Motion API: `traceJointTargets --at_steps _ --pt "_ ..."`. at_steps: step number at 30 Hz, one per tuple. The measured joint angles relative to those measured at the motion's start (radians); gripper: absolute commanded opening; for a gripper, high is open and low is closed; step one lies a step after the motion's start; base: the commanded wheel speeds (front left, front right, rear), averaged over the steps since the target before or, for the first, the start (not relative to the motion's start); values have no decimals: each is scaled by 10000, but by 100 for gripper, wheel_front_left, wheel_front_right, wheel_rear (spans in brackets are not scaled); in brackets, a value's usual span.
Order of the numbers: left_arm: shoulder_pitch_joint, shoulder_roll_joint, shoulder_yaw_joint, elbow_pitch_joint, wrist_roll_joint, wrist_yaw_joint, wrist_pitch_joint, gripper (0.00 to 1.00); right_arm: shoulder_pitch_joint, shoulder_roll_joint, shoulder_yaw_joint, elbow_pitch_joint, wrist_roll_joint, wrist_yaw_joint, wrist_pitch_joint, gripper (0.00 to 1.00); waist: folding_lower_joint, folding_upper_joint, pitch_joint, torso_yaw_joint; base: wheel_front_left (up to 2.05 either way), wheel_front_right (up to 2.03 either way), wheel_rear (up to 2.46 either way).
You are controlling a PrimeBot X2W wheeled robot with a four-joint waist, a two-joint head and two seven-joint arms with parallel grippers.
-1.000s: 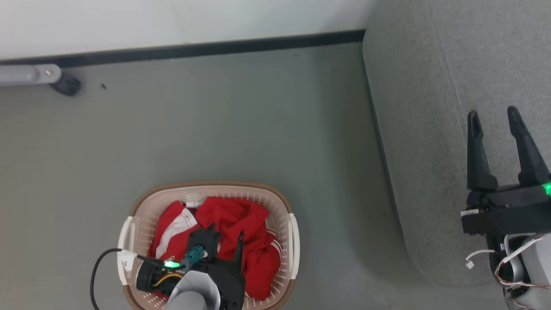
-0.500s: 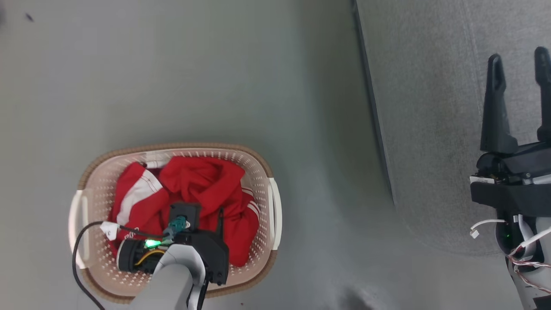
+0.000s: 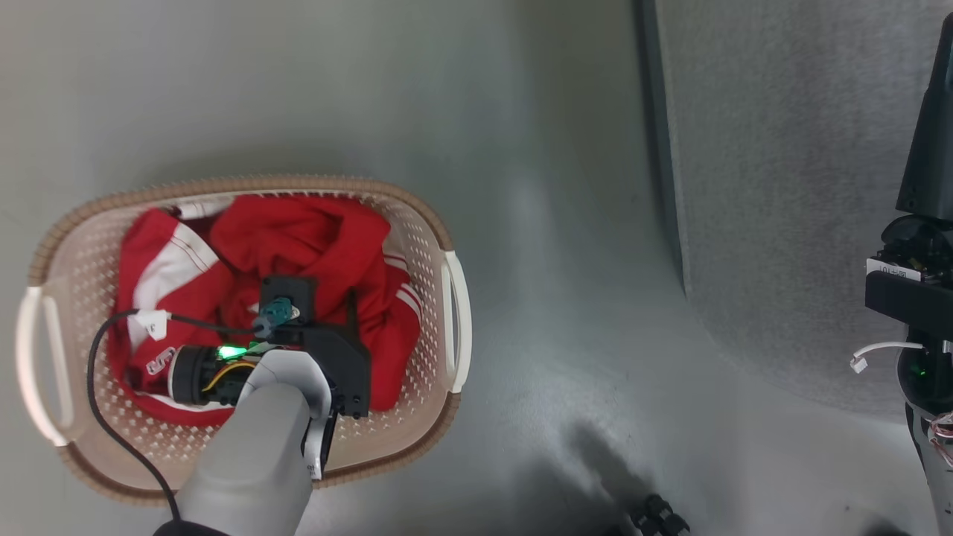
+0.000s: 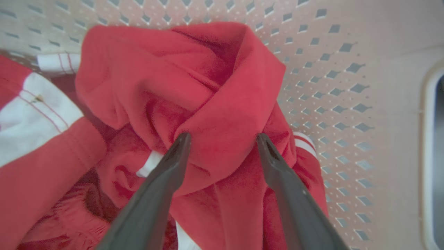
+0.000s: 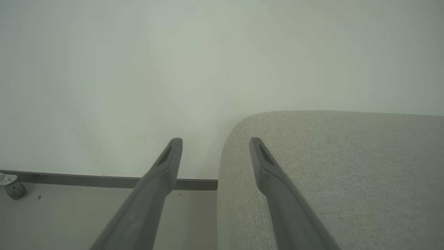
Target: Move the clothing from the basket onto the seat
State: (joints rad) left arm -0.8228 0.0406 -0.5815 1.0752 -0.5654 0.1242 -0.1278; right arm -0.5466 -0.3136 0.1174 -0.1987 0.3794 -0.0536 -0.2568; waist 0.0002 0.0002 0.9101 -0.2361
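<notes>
The left pincer (image 4: pixel 223 139), wide, straddles a fold of red white-striped clothing (image 4: pixel 138 69) in the cream perforated basket (image 4: pixel 329 86); the right pincer (image 5: pixel 215 140), also wide, hangs over the grey fabric seat (image 5: pixel 347 166).

Open floor (image 3: pixel 551 223) lies between basket (image 3: pixel 223 181) and seat (image 3: pixel 782 186) — the basket's wall rings the clothing (image 3: pixel 298 231).

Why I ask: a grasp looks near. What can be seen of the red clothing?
The clothing is soft bright red fabric with white stripes, panels and cuffs, crumpled in a loose heap inside the basket, lying against its perforated walls. A small white logo shows low on the heap's left in the head view. The left gripper stands open astride a raised fold, not yet closed.
</notes>
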Motion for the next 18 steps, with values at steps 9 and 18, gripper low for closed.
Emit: traceJointTargets --at_steps 9,18 --pt "-156 2 86 658 -92 0 299 100 -11 109 -67 4 -21 2 0 100 0 0 933 -119 0 0 0" --pt "-319 10 -44 823 -414 2 380 0 -195 180 -65 -6 -94 96 0 100 -1 -1 1141 -133 0 0 0"
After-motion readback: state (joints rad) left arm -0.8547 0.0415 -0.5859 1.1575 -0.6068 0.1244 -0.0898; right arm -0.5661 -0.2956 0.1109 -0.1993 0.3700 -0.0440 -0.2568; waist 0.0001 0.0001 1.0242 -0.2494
